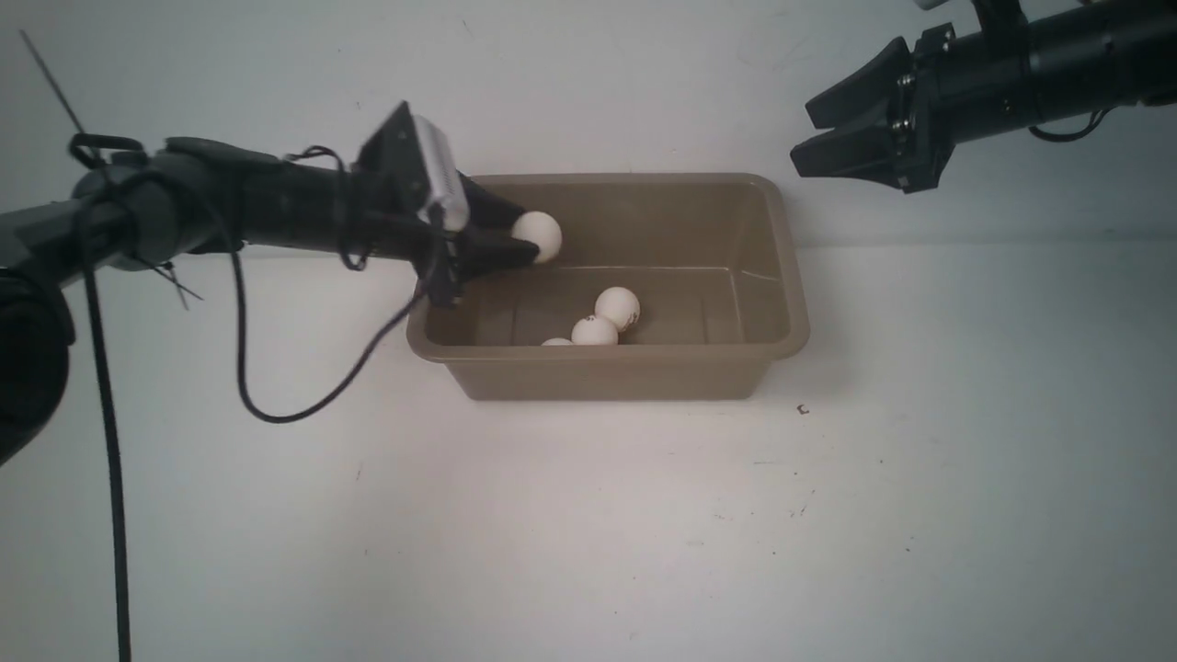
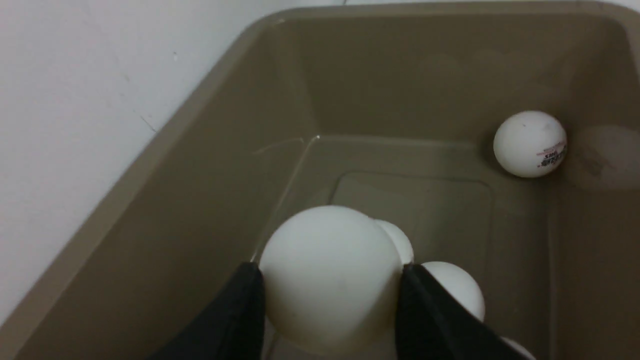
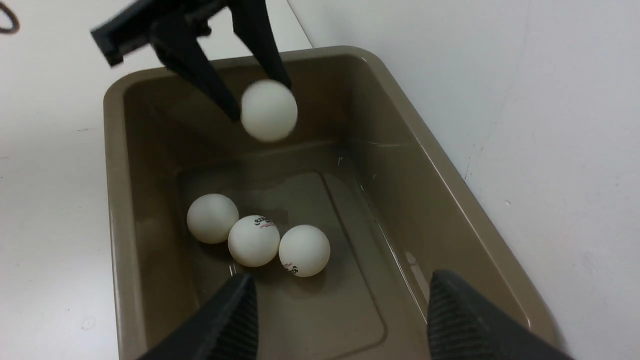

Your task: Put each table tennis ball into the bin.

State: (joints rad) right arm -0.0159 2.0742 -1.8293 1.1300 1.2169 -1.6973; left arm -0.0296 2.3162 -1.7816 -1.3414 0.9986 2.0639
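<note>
My left end effector (image 1: 528, 237) pinches a table tennis ball (image 1: 542, 235) over the left end of the bin (image 1: 789, 276), three other balls (image 1: 617, 308) clustered by its near wall, while my right end effector (image 1: 803, 131) hangs spread and empty past the far-right corner.

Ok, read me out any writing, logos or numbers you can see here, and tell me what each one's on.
No text here is legible.
On the middle ball of the row in the bin: dark and red print, too blurred to read.
On the end ball beside it: small dark and red print, too small to read.
On the other end ball and the gripped ball in the left gripper: no print showing.
On the bin: no label visible.
</note>
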